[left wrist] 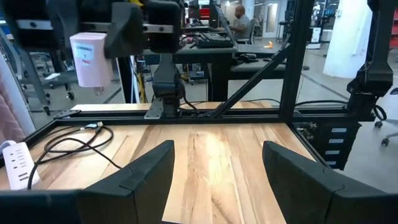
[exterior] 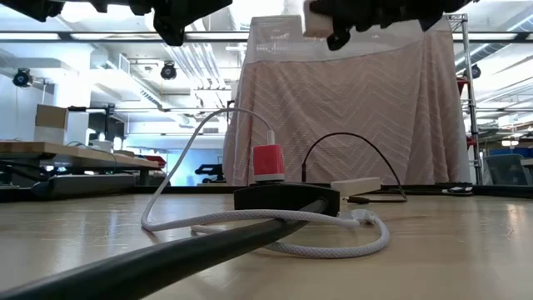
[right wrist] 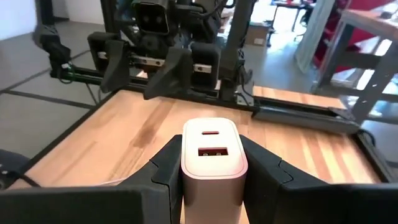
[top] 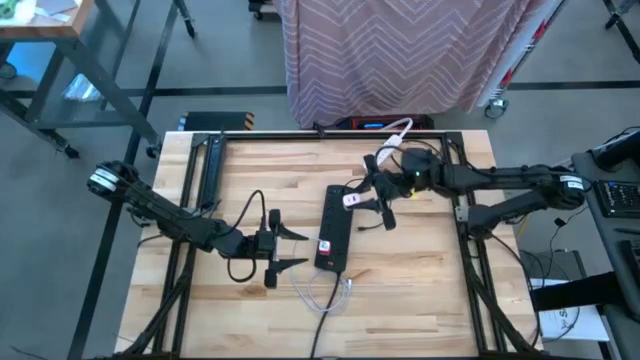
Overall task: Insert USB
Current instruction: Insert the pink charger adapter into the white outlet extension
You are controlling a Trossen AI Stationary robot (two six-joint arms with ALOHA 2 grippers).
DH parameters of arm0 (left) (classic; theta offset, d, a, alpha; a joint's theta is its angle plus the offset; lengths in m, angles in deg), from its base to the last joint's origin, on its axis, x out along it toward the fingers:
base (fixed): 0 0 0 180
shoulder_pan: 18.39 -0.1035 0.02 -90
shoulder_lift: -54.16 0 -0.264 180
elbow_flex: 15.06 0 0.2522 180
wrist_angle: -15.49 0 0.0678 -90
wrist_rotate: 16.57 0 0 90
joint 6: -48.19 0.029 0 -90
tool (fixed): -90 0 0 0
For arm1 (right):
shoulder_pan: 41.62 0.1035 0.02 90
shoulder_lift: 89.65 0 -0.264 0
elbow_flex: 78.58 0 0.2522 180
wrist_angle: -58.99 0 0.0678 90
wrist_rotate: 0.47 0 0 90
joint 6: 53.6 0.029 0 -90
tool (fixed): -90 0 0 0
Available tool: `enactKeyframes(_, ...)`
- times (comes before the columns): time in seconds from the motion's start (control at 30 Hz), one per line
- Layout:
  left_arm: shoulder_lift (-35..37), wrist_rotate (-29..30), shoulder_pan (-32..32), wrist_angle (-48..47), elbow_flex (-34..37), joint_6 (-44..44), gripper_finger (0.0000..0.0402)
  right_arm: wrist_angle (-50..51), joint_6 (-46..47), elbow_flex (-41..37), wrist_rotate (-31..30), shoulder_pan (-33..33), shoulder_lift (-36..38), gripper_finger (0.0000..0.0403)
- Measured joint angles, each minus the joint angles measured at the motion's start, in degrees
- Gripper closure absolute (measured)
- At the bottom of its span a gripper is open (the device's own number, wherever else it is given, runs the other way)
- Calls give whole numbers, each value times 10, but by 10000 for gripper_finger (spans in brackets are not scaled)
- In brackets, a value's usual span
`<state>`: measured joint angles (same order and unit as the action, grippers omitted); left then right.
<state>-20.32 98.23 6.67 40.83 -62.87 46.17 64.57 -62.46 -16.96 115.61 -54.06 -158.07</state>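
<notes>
My right gripper [top: 356, 200] hovers over the far end of the black power strip [top: 334, 228], shut on a white charger block [right wrist: 212, 155] whose two ports face the wrist camera. A red charger [exterior: 269, 162] stands plugged into the strip's near part. A white braided USB cable [top: 325, 293] lies slack on the table by the strip's near end, with its plug [exterior: 360, 218] resting on the wood. My left gripper [top: 293, 248] stands open and level just left of the strip, with nothing between its fingers [left wrist: 149, 171]. My right gripper pinches the white charger's two opposite side faces [right wrist: 184, 163] between its two fingers. The fingers come nearly level from the table's right side. The charger is lifted clear above the strip, its port face [right wrist: 212, 144] turned toward my right wrist camera.
A white power strip [left wrist: 15, 163] and a loose black cable [left wrist: 74, 143] lie at the far right of the table. Black frame rails [top: 205, 170] run along the table's sides. A pink patterned cloth [top: 400, 50] hangs beyond the far edge. Bare wood lies at the near right.
</notes>
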Motion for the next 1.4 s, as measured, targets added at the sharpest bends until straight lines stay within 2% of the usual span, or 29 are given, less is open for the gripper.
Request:
enactKeyframes(0.27,0,0,0,-2,0,2,170,-1,1,-39,112,-80,0,303)
enactKeyframes(0.5,0,1,-1,-2,0,2,170,4,3,-63,178,-154,0,303)
enactKeyframes(0.63,0,1,-5,-2,0,1,170,4,13,-85,179,-168,0,303)
enactKeyframes(0.77,-1,2,-16,1,0,0,170,-13,15,-100,178,-136,0,303)
enactKeyframes(0.9,-16,2,-27,37,0,7,169,-90,45,-112,143,-81,0,303)
enactKeyframes(1.07,-64,3,-35,128,0,56,153,-198,78,-112,62,2,0,303)
enactKeyframes(1.2,-97,2,-46,196,0,75,139,-242,82,-112,-4,60,0,303)
enactKeyframes(1.3,-115,-4,-59,202,-7,68,137,-268,80,-112,-49,97,-5,303)
enactKeyframes(1.4,-137,-16,-69,199,-32,64,138,-304,81,-113,-60,126,-17,303)
